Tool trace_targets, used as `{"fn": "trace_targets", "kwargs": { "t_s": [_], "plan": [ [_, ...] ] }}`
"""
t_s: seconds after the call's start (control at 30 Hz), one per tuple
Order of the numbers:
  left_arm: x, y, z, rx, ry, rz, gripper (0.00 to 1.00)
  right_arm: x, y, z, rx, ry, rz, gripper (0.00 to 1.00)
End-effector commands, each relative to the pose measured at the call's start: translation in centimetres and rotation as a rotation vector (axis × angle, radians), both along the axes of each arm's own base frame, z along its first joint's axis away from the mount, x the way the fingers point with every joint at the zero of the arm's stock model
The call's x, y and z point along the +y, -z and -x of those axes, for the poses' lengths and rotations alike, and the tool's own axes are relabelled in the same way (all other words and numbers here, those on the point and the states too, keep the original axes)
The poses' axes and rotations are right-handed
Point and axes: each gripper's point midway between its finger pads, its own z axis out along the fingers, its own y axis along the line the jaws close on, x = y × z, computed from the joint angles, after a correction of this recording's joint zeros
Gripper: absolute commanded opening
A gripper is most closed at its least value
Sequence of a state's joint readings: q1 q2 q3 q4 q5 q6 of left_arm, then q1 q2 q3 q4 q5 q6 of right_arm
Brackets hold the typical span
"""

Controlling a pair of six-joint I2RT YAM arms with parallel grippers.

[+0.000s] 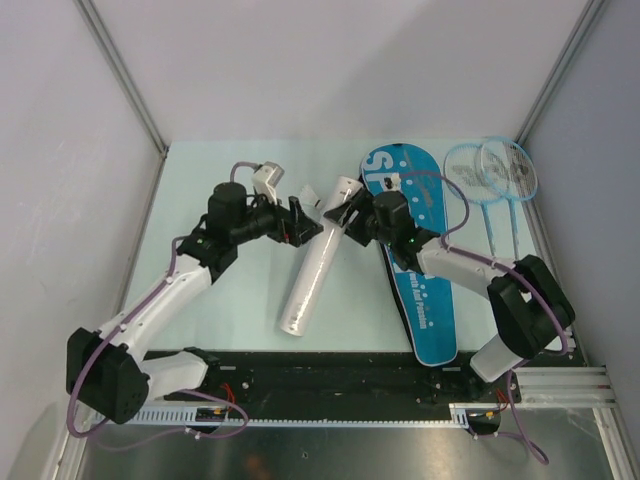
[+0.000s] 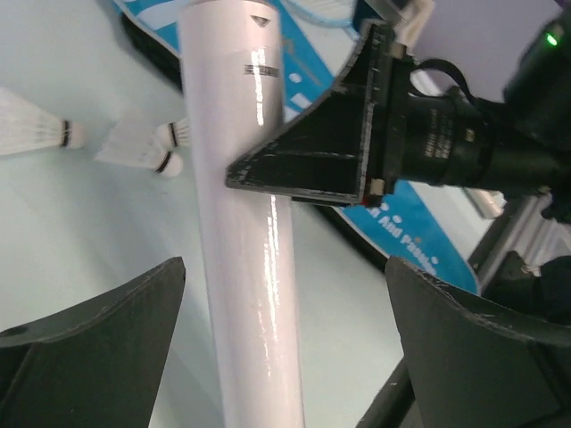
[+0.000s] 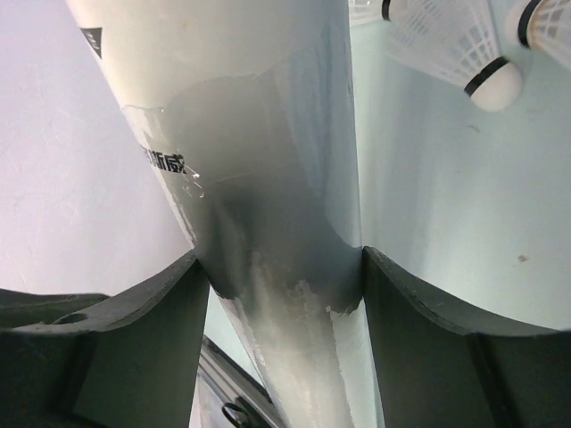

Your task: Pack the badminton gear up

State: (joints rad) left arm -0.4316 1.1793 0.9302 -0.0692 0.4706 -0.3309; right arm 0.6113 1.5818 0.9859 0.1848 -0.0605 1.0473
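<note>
The white tube is held slanted above the table, its far end near the blue "SPORT" bag. My right gripper is shut on the tube's far end; in the right wrist view both fingers press the tube at the gripper. My left gripper is open, its jaws wide on either side of the tube without touching it. Three white shuttlecocks lie on the table beside the tube. Two light-blue rackets lie at the far right.
The bag lies lengthwise right of the tube, under my right arm. The right gripper's finger crosses just past the left jaws. Grey walls close the table's back and sides. A black rail runs along the near edge.
</note>
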Motion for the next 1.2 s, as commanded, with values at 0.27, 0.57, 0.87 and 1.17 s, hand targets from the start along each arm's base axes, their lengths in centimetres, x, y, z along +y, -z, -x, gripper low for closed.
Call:
{"fn": "trace_targets", "kwargs": {
  "t_s": [0.27, 0.57, 0.87, 1.17],
  "plan": [
    [2.6, 3.2, 2.2, -0.119, 0.011, -0.193, 0.98, 2.6, -6.8, 1.5, -0.126, 0.086, -0.331, 0.33],
    [1.4, 5.0, 2.3, -0.046, 0.06, -0.192, 0.97, 4.3, -9.6, 4.6, -0.17, 0.038, -0.434, 0.36],
    [1.9, 5.3, 2.1, -0.054, 0.038, -0.215, 0.61, 4.1, -9.8, 5.6, -0.284, -0.075, -0.331, 0.77],
    [1.7, 5.0, 3.1, -0.081, 0.09, -0.209, 0.53, 0.3, -9.2, 3.8, -0.399, -0.264, -0.202, 0.91]
  ]
}}
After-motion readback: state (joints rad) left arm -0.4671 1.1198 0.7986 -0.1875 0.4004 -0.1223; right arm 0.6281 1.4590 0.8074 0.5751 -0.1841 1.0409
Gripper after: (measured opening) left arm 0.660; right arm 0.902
